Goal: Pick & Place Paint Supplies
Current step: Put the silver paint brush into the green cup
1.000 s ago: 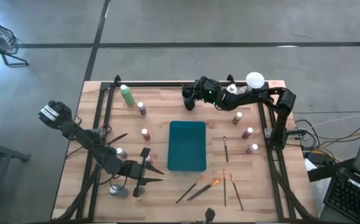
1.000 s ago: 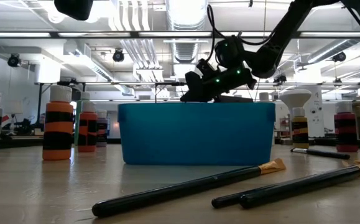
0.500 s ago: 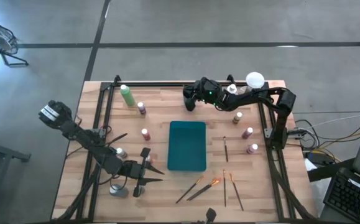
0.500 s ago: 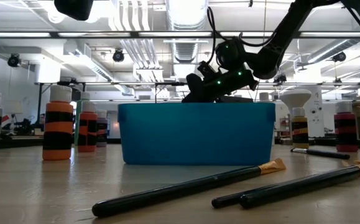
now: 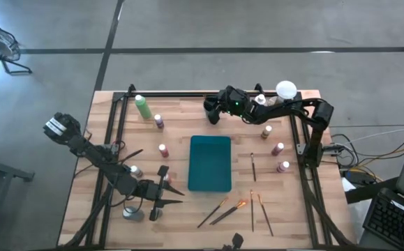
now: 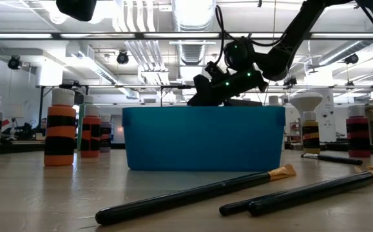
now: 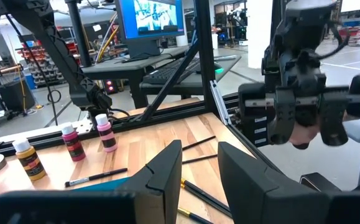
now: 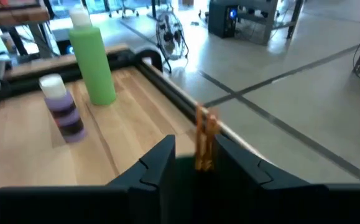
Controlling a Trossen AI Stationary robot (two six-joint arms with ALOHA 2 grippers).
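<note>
One brush (image 8: pixel 203 140) stands between the right gripper's (image 5: pixel 211 115) fingers just beyond the teal tray's (image 5: pixel 210 183) far end, pinched or loose I cannot tell, so dropping it in looks next, while the left gripper (image 7: pixel 199 149) waits, fingers apart and empty, over the worktop's near side.

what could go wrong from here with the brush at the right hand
1. The thin wooden-handled brush stands upright at the right hand, which in the high view hangs past the far edge of the flat teal rectangular tray. Let go here, it would likely drop into the dark green cup under the fingers.
2. The tall light-green bottle and the white-capped purple paint bottle stand close ahead. A swing that way might topple them.
</note>
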